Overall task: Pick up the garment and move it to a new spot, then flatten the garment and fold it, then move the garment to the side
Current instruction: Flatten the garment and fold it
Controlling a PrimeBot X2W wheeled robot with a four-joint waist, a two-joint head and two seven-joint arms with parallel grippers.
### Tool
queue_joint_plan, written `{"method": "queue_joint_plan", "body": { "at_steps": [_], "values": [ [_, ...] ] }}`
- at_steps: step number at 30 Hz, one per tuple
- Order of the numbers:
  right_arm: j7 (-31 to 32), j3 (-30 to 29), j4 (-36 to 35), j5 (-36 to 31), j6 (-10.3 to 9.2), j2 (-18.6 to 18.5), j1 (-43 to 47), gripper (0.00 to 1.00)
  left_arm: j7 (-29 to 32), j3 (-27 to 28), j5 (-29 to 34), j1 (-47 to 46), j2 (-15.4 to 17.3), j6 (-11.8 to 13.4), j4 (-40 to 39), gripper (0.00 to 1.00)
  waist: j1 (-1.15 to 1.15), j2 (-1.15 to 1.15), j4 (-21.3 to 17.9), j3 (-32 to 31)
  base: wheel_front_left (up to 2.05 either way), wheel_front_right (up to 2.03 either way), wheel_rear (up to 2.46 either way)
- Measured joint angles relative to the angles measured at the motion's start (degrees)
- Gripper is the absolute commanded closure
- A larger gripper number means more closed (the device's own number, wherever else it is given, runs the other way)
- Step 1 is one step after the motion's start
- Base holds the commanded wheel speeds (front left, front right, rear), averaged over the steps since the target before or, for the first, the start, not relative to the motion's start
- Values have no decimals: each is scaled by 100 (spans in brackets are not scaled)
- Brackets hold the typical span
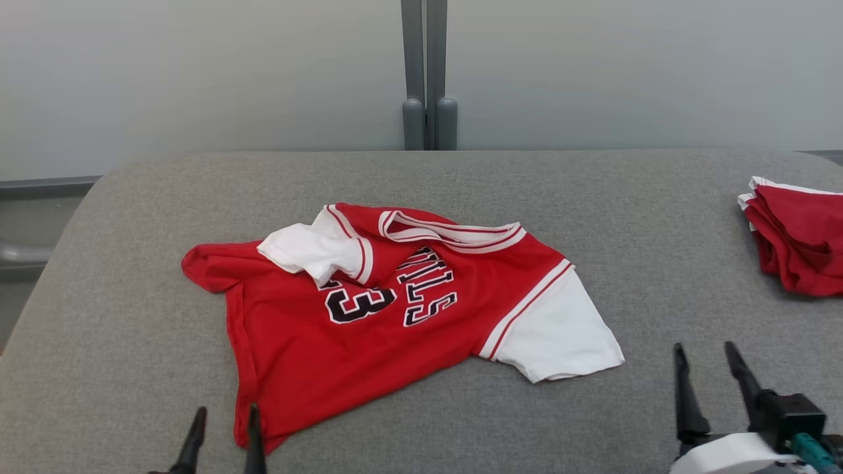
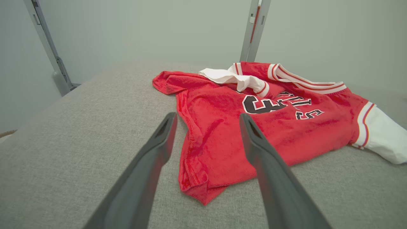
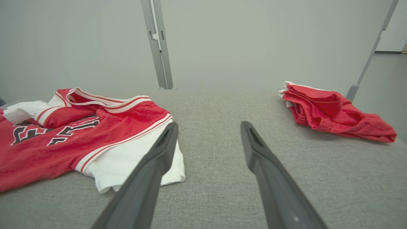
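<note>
Head view: I log one red jersey [image 1: 369, 329], white-sleeved, rumpled at mid worktop [image 1: 118, 368], one sleeve flopped over its chest; a folded red pile [image 1: 797, 243] lies at the right edge. The left gripper [image 1: 225, 411] and right gripper [image 1: 703, 349] are both spread wide and empty. Left wrist view: the fingers [image 2: 159, 143] frame the jersey's near hem corner; I cannot tell if they touch it. Right wrist view: the fingers [image 3: 260, 152] are over bare worktop, with the white sleeve just beside the left one.

The red jersey [image 1: 369, 342] reads "ULLS" and "3".
</note>
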Motion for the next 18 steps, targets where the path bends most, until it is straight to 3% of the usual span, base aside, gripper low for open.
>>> {"method": "queue_joint_plan", "body": {
  "at_steps": [3,8,14,18],
  "values": [
    [40,386,731,-134,0,2,-244,0,2,-300,44,-98,-4,-102,535,0,0,0,53,68,0,0,0],
    [1039,761,1631,-476,0,-1,-1227,0,390,-570,57,-500,0,-164,1385,0,0,0,129,224,0,0,0],
    [1822,786,2183,-834,0,7,-1952,0,705,-760,44,-994,8,-221,1927,0,0,0,225,451,0,0,0],
    [1906,762,2317,-998,0,10,-2145,0,694,-705,62,-1183,30,-46,2161,0,0,0,310,538,0,0,0]
  ]
}}
